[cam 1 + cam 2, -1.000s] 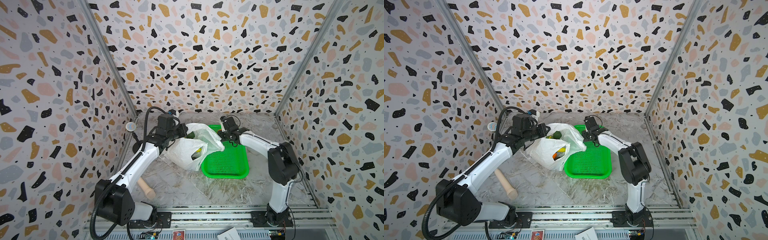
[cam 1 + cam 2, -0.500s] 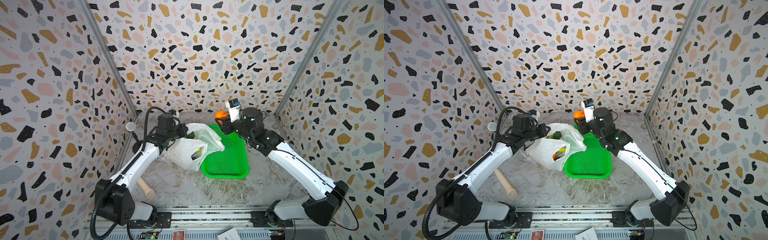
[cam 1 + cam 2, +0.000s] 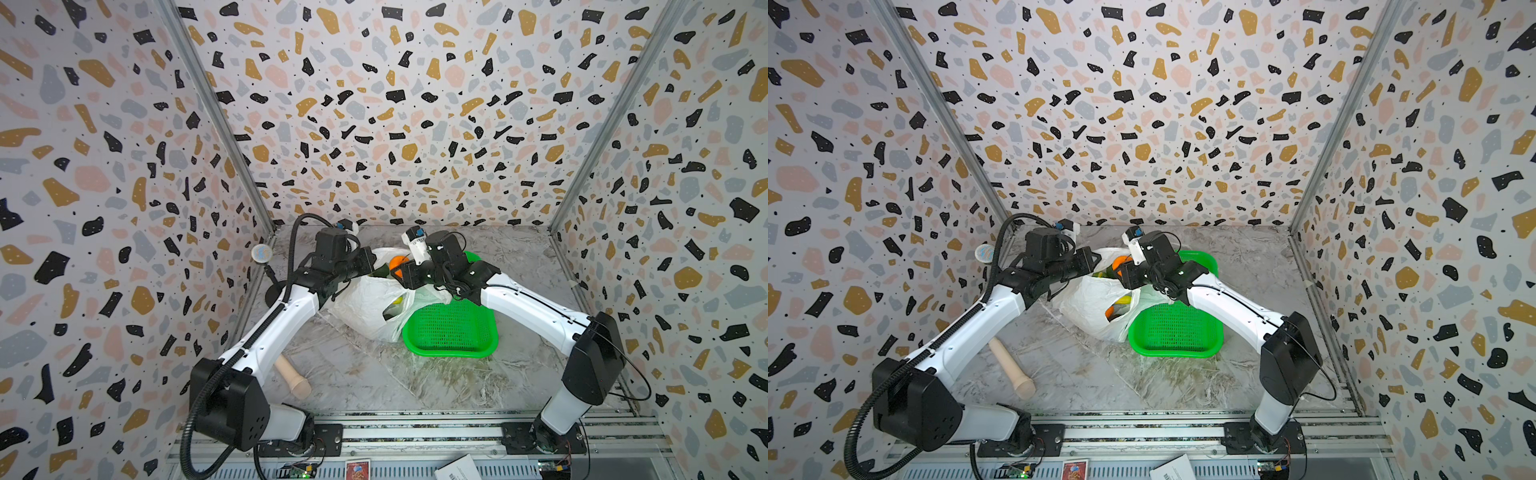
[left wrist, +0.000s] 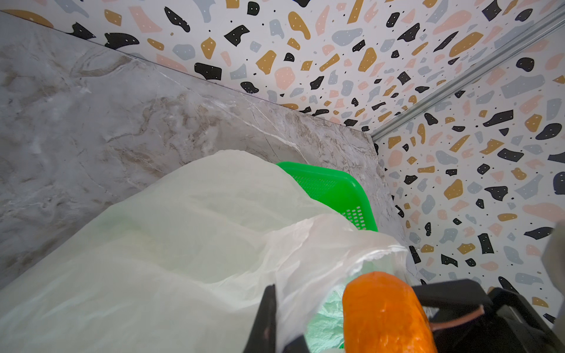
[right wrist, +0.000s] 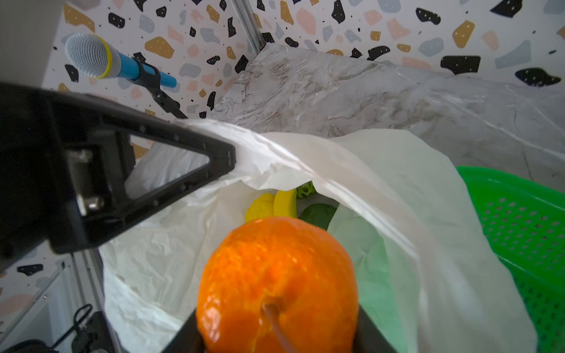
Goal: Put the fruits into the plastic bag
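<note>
The white plastic bag [image 3: 370, 303] [image 3: 1092, 303] lies left of the green basket with its mouth raised. My left gripper [image 3: 374, 262] [image 4: 276, 305] is shut on the bag's rim and holds the mouth up. An orange [image 3: 397, 262] [image 5: 278, 275] sits between the jaws of my right gripper [image 3: 399, 270] [image 5: 275, 330], right above the bag's mouth. Inside the bag the right wrist view shows a yellow banana [image 5: 286, 201], a lemon [image 5: 260, 207], a dark green avocado [image 5: 318, 214] and a bumpy green fruit [image 5: 307, 189]. Another orange [image 3: 1113, 311] shows through a handle opening.
The green mesh basket [image 3: 451, 332] [image 3: 1175, 332] touches the bag's right side. A beige peg [image 3: 293, 374] lies on the floor by the left arm. A blue toy microphone [image 3: 262, 252] [image 5: 101, 59] stands on a stand at the left wall.
My right gripper has lifted the orange from the basket's far end and carried it left, to just over the bag's mouth. The left gripper and the bag have stayed put.
</note>
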{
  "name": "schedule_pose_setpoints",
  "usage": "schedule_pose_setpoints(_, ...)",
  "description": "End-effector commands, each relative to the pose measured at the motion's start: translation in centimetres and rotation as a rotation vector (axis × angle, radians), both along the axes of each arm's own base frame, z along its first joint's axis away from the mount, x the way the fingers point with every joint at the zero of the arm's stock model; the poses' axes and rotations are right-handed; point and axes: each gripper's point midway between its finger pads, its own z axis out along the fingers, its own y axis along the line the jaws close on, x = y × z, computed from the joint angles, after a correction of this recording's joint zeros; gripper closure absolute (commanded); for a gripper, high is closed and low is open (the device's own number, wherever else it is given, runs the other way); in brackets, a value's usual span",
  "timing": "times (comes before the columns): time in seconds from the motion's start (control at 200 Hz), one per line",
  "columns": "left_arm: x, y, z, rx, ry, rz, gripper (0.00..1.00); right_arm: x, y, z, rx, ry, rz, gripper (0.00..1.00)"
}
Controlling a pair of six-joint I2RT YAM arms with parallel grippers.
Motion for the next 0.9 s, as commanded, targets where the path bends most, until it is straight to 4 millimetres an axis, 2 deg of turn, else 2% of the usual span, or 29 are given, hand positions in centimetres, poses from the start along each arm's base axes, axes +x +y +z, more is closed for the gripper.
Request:
schedule_pose_setpoints(0.0, 0.1, -0.4, 1.0, -0.023, -0.03, -0.011, 1.0, 0.6, 0.4, 2.4, 0.029, -0.011, -0.017, 0.33)
schedule_pose_setpoints(0.145, 0.1, -0.5, 1.3, -0.03, -0.038, -0.011, 1.0, 1.1, 0.0, 3.8, 0.025, -0.056, -0.033, 0.23)
schedule_pose_setpoints(0.275, 0.2, -0.4, 1.3, -0.026, -0.038, -0.008, 1.0, 0.8, -0.7, 5.0, 0.03, -0.09, -0.028, 0.22)
schedule_pose_setpoints(0.446, 0.1, -0.4, 1.1, -0.023, -0.035, -0.012, 1.0, -2.2, -1.8, 5.2, 0.017, -0.128, 0.079, 0.22)
schedule_pose_setpoints(0.591, 0.0, -0.3, 1.0, -0.01, -0.035, -0.01, 1.0, -5.1, -3.5, 3.2, -0.009, -0.096, 0.133, 0.23)
schedule_pose_setpoints(0.726, 0.1, -0.2, 0.8, -0.006, -0.032, -0.009, 1.0, -7.6, -3.8, 0.7, 0.002, -0.031, 0.208, 0.23)
schedule_pose_setpoints(0.826, 0.1, -0.3, 1.0, -0.008, -0.037, -0.01, 1.0, -7.7, -3.8, -1.5, -0.027, 0.007, 0.214, 0.23)
schedule_pose_setpoints(0.896, 0.1, -0.3, 0.9, -0.007, -0.034, -0.01, 1.0, -6.9, -4.0, -3.1, -0.066, 0.021, 0.18, 0.23)
